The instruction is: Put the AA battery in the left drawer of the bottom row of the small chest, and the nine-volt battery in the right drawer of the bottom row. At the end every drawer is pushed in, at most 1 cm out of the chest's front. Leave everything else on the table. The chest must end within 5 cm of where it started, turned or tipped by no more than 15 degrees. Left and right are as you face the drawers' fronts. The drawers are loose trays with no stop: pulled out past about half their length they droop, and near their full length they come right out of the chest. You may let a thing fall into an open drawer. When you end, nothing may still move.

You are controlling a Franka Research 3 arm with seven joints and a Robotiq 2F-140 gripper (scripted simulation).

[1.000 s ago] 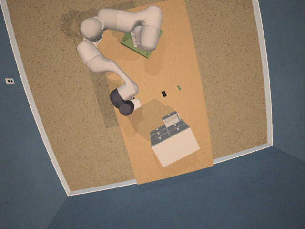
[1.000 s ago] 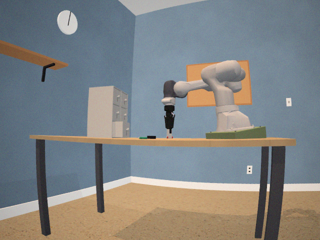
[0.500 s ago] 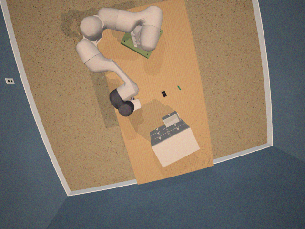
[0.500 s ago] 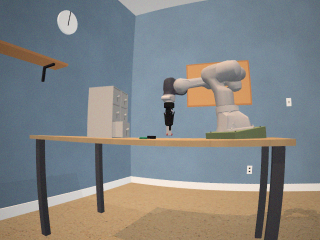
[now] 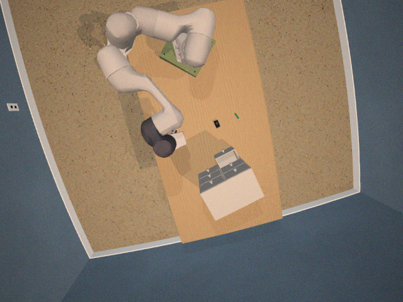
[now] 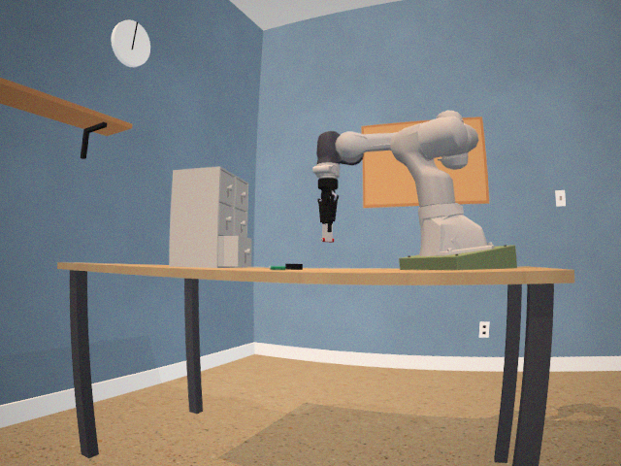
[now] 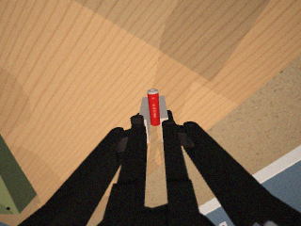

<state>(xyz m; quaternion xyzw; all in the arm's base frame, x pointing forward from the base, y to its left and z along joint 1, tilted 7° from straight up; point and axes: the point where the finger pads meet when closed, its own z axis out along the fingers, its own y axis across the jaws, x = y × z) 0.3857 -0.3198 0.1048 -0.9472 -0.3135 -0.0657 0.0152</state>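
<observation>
A wooden table (image 5: 227,81) carries the arm's green base (image 5: 169,56) at one end and a chest (image 5: 232,191) near the other, one bottom drawer (image 5: 227,158) pulled out. Above the table's long edge, the gripper (image 6: 327,238) clamps a red AA battery (image 7: 153,106). A black nine-volt battery (image 5: 216,123) lies mid-table, a small green object (image 5: 236,115) nearby.

Chest (image 5: 232,191) on table (image 5: 208,97), batteries before it.
</observation>
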